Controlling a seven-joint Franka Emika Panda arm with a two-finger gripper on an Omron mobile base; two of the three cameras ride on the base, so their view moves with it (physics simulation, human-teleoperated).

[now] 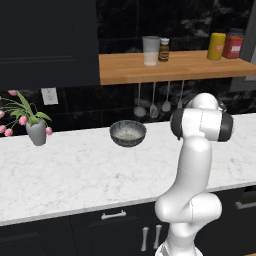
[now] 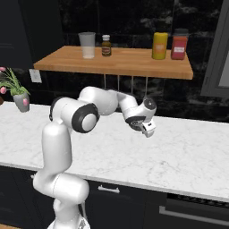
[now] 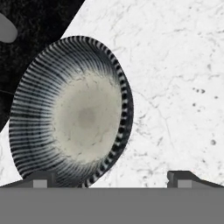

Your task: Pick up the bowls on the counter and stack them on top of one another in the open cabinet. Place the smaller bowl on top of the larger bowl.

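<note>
Bowl (image 3: 74, 111), round, ribbed, speckled grey, rests on veined marble counter (image 3: 175, 87).

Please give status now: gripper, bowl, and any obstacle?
Gripper open, empty, above the counter. Bowl upright on counter, untouched, close ahead of the fingertips. Shelf carries a cup and jars; no obstacle between gripper and bowl.

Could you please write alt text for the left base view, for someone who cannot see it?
A dark ribbed bowl sits on a white marble counter, below a wooden shelf holding a cup and jars. A vase of pink flowers stands at left; the white robot arm rises at right.
</note>
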